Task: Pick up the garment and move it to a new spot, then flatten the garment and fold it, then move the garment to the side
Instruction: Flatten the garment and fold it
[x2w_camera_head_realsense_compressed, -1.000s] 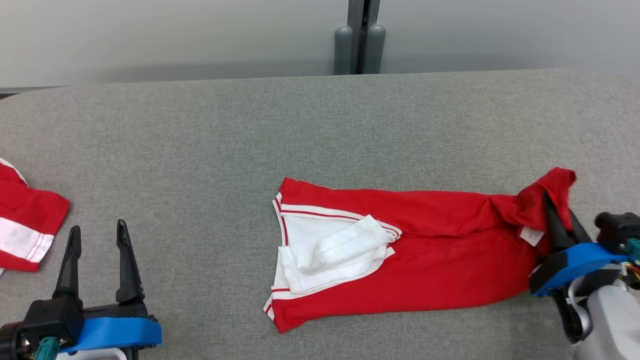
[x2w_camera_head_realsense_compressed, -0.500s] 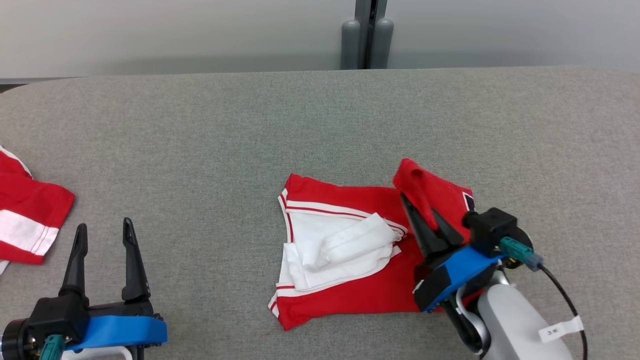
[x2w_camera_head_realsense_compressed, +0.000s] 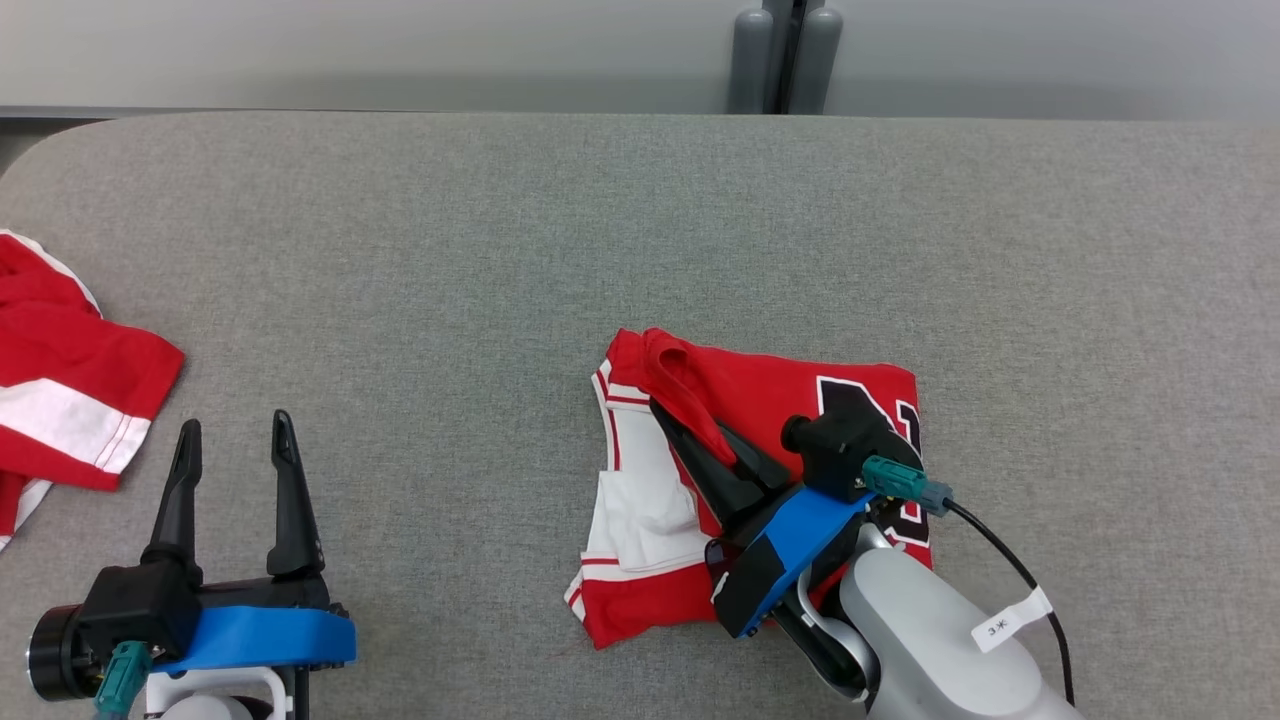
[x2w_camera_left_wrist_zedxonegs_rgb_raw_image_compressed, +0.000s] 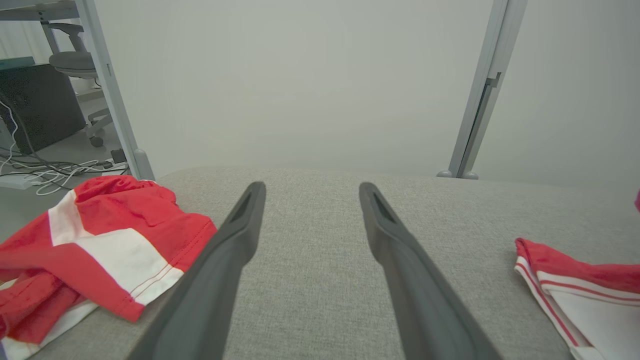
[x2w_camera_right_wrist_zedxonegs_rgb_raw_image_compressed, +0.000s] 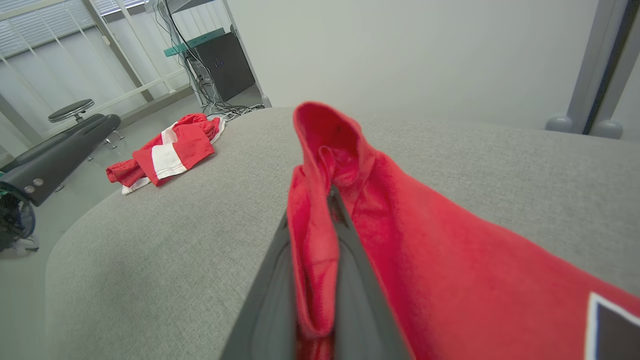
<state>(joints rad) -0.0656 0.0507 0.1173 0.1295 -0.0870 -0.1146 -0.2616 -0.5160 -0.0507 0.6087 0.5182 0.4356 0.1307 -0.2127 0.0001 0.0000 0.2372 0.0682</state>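
Your right gripper (x2w_camera_head_realsense_compressed: 688, 418) is pinching a fold of the red garment (x2w_camera_head_realsense_compressed: 770, 385) on the tabletop (x2w_camera_head_realsense_compressed: 480, 250); your left gripper (x2w_camera_head_realsense_compressed: 234, 422) is hovering wide open, holding nothing.

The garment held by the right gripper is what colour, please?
The garment is red with white trim and black lettering, best in head view.

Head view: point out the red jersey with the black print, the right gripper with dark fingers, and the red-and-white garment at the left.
red jersey (x2w_camera_head_realsense_compressed: 770, 385), head view, plain red panel beside the print.
right gripper (x2w_camera_head_realsense_compressed: 690, 420), head view, between fingertips clamping a jersey fold.
red-and-white garment (x2w_camera_head_realsense_compressed: 80, 355), head view, red band.
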